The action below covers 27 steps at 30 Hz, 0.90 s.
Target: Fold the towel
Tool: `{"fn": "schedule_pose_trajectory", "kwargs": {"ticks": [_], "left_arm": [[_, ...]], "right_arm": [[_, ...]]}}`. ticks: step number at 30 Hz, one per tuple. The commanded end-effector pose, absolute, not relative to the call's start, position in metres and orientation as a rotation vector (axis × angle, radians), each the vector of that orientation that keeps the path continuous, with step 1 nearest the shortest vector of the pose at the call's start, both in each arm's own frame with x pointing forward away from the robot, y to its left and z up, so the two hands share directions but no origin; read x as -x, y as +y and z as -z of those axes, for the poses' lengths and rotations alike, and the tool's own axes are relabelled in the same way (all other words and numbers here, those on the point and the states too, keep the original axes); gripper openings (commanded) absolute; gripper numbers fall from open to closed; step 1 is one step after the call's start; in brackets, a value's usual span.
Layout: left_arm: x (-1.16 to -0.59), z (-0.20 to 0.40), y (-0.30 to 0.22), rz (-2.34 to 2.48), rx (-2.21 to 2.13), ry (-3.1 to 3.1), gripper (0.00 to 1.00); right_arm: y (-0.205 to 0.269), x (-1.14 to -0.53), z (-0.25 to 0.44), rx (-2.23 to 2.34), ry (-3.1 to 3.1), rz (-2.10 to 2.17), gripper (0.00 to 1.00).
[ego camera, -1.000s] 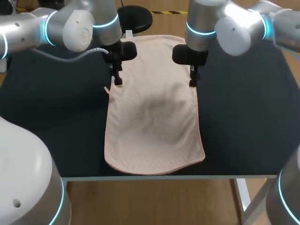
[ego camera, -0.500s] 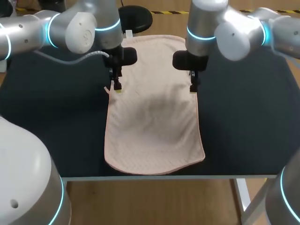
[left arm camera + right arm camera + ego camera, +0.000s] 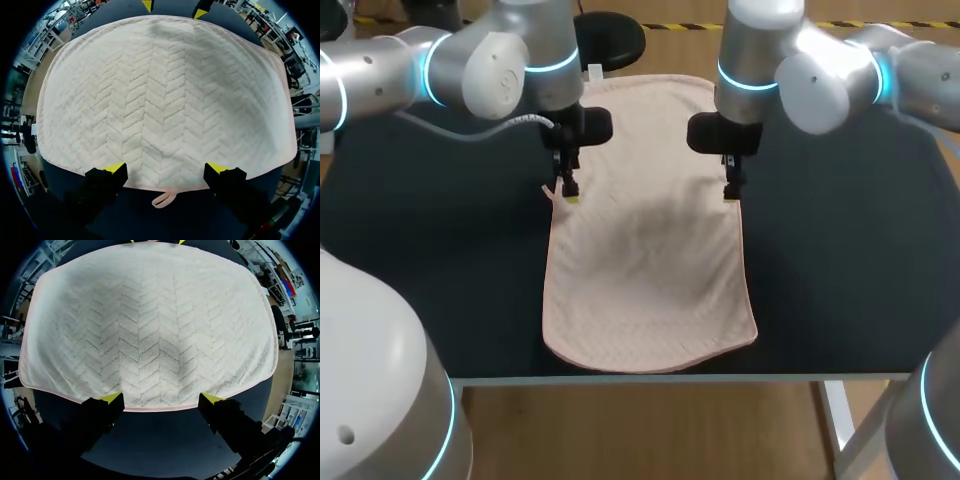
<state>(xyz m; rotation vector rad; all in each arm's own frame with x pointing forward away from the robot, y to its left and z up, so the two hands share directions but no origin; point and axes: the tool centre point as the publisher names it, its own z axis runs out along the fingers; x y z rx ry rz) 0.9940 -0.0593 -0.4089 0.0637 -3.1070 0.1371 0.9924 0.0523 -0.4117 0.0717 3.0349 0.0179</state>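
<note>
A pale pink towel (image 3: 645, 235) with a herringbone weave lies spread flat on the black table (image 3: 440, 260), running from the far edge to the near edge. My left gripper (image 3: 566, 192) hangs open over the towel's left long edge, roughly a third of the way down from the far end. In the left wrist view the towel (image 3: 160, 95) fills the space ahead of the left gripper (image 3: 166, 170), with a small hanging loop (image 3: 164, 200) at the edge between the fingers. My right gripper (image 3: 730, 191) stands open over the right long edge. In the right wrist view its right gripper (image 3: 161, 400) straddles the towel (image 3: 150, 325) border.
Bare black tabletop (image 3: 840, 250) lies on both sides of the towel. The near table edge (image 3: 650, 378) sits just under the towel's near end. A dark round stool (image 3: 608, 38) stands behind the far edge.
Both grippers have come a little lower and nearer along the towel's long edges. The towel itself has not shifted.
</note>
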Motion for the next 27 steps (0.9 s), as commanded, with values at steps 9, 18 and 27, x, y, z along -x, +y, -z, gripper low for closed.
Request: {"fn": "schedule_pose_trajectory", "kwargs": {"ticks": [9, 18, 27], "left_arm": [[-0.997, 0.400, -0.060, -0.156, -0.059, -3.099, 1.00], [-0.997, 0.400, -0.060, -0.156, -0.059, -3.099, 1.00], [-1.000, 0.405, -0.073, -0.086, -0.018, -3.089, 1.00]], "right_arm": [[0.054, -0.996, 0.406, -0.068, 3.040, -0.034, 1.00], [0.054, -0.996, 0.406, -0.068, 3.040, -0.034, 1.00], [0.062, -0.996, 0.411, -0.092, 3.038, -0.013, 1.00]]}}
